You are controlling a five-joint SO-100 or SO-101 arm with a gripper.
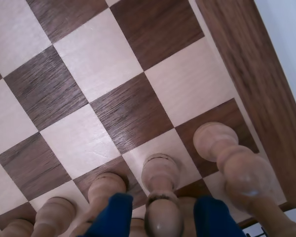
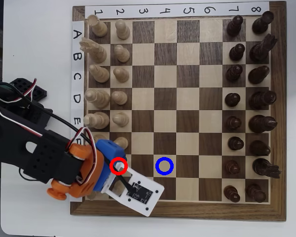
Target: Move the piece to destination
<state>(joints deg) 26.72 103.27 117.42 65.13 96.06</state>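
Blue-tipped gripper (image 1: 163, 217) at the bottom edge of the wrist view, its two fingers (image 1: 113, 212) standing either side of the round head of the piece (image 1: 162, 217), a pale cream pawn; actual contact with the head not clear, so cannot tell whether gripping or only bracketing. Other pale pawns (image 1: 106, 187) in a row alongside, a taller pale piece (image 1: 232, 158) at right, near the dark board border (image 1: 256, 84).

From overhead: arm (image 2: 44, 158) reaching in from the left onto the chessboard (image 2: 187, 212), gripper (image 2: 119, 167) over the square marked by the red ring (image 2: 119, 165), pawn head (image 2: 120, 168) hidden beneath it. Destination (image 2: 164, 166), ringed in blue, two squares right in the same row, bare. Dark pieces (image 2: 256, 98) along the right side.
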